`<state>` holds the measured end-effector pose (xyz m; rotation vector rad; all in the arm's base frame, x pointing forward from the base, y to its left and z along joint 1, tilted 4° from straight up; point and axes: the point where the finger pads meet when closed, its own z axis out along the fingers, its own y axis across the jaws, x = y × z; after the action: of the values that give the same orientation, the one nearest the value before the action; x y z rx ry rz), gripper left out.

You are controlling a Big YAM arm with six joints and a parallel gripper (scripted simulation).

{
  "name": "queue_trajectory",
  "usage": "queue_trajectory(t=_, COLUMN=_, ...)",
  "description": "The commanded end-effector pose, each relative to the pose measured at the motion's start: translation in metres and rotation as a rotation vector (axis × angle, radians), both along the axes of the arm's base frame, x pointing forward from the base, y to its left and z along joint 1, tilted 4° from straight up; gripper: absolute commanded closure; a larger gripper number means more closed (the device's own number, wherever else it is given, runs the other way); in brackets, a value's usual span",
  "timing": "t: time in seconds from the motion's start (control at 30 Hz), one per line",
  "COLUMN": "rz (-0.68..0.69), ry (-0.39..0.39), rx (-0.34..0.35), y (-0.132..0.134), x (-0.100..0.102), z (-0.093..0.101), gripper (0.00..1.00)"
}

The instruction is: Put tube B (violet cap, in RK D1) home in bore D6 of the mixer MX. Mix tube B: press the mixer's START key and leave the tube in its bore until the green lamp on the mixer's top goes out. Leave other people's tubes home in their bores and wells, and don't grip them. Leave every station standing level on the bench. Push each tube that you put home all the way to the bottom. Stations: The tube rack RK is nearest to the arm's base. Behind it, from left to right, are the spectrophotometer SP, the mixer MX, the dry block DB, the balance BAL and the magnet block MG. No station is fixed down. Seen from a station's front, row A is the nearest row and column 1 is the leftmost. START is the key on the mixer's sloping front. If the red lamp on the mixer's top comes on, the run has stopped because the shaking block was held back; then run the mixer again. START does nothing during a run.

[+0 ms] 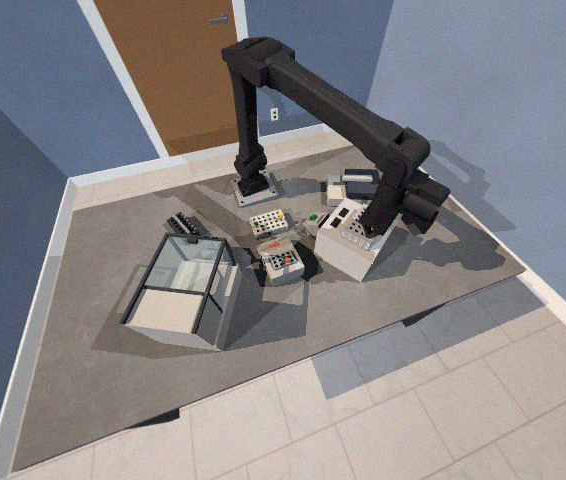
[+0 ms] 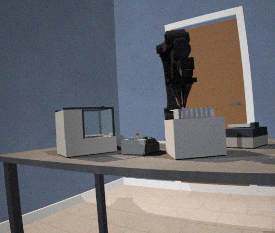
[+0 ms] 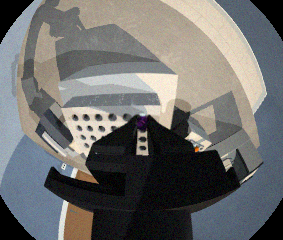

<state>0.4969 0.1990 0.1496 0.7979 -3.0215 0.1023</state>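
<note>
Wrist view: the tool points down at the mixer's bore block, and tube B with its violet cap sits right between the fingers.
Tool state: clamped on tube B, fingers nearly together around it.
Tube B location: held above a corner of the mixer MX block on the side away from the arm's base; in the exterior view the tool tip hangs just over the ribbed top, and I can't tell if the tube has entered a bore.
Mixer: pale box with a grey perforated top block, two dark panels on its sloping front.
Neighbours: tube rack RK by the arm's base, dry block DB with orange caps beside the mixer, glass-walled balance BAL further along, spectrophotometer SP behind the arm, dark magnet block MG near the balance.
Surface: grey-brown surface on dark legs, patchy shadows all over it.
Room: blue walls, brown door with white frame, beige tiled floor, white baseboard.
Writing: nothing readable, too small and blurry.
</note>
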Motion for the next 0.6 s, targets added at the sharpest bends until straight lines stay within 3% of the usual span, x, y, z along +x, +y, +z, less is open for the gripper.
queue_trajectory(t=0.0, rz=-0.004, ry=-0.012, rx=0.005, y=-0.0021, x=0.0134, z=-0.0043, gripper=0.91)
queue_trajectory(t=0.57, rz=-0.004, ry=0.000, rx=0.000, y=-0.0043, x=0.0091, z=-0.0117, gripper=0.91)
